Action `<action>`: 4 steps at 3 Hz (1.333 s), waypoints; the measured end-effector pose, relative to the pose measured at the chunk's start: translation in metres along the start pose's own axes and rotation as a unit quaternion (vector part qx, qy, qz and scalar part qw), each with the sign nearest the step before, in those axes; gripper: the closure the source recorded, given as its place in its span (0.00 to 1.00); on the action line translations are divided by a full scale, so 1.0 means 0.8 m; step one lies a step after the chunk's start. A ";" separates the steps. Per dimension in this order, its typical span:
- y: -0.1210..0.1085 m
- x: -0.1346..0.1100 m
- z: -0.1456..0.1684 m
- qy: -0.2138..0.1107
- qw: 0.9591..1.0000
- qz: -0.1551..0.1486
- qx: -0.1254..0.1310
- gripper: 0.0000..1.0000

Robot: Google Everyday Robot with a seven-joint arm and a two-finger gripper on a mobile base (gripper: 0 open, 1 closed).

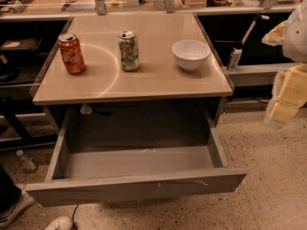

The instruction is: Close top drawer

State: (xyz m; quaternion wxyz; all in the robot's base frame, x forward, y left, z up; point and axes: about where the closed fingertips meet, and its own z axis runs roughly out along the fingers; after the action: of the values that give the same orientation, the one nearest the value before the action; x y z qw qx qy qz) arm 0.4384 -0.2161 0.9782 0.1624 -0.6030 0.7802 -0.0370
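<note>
The gripper [287, 94] hovers above speckled floor [271, 176], its jaws open. To its left, the top drawer [136, 188] gapes under the tabletop [153, 83].

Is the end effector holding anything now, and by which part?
Nothing visibly: the end effector hangs at the right edge, apart from the open top drawer.

Grey handle-less top drawer [139, 188] is seen pulled wide open, white chips on front R of ctr; gripper [283, 107] is seen off its R side.
</note>
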 end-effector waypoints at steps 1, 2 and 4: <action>0.000 0.000 0.000 0.000 1.000 0.000 0.000 0.00; 0.000 0.000 0.000 0.000 1.000 0.000 0.000 0.19; 0.000 0.000 0.000 0.000 1.000 0.000 0.000 0.66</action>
State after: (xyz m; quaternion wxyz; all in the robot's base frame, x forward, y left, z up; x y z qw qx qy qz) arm 0.4384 -0.2161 0.9783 0.1625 -0.6030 0.7802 -0.0370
